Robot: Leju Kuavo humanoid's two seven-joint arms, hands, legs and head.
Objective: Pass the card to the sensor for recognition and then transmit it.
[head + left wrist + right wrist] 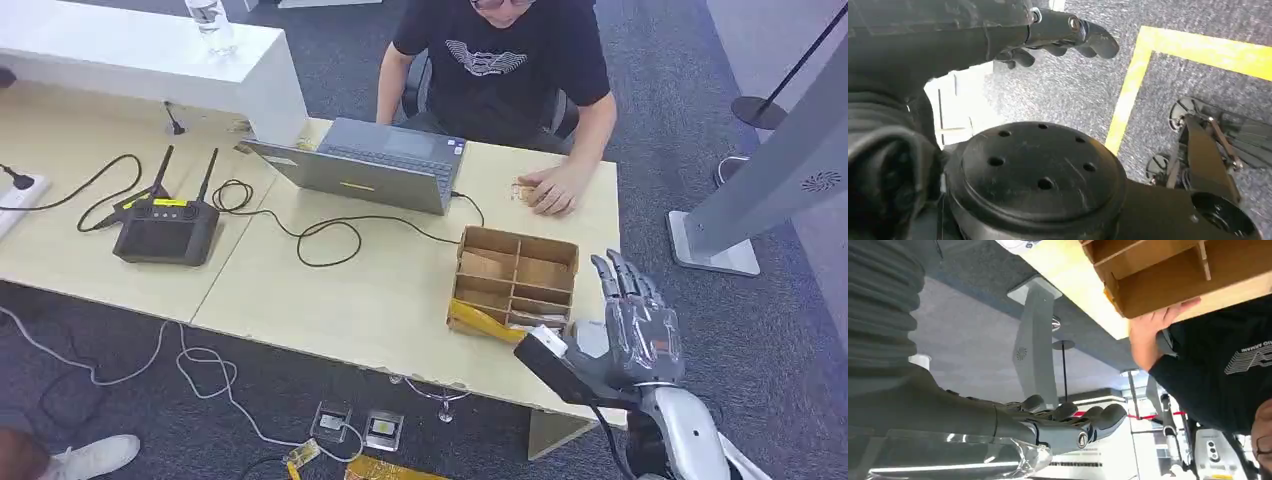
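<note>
my right hand point(632, 318) is raised just off the near right corner of the pale wooden table point(330, 290), its fingers point(618, 276) held out straight and close together, holding nothing. in the right wrist view the same hand point(1068, 425) shows its fingers lightly bent and side by side, with no card between them. just beside it, on the table's right end, stands the cardboard organizer box point(515, 282), split into several compartments; a few flat, card-like pieces lie in the near compartments, but they are too small for me to tell which one is the card. a yellow strip point(480, 322) lies against the box's near edge. my left hand point(1068, 37) hangs over grey carpet with a yellow floor line point(1133, 82), its fingers held out nearly straight, holding nothing. across the table a person in a black t-shirt point(500, 60) sits behind a grey laptop point(375, 165), one hand point(550, 190) resting on the tabletop beyond the box. further left sit a black router point(165, 228) with two antennas and a loose black cable point(330, 232).
</note>
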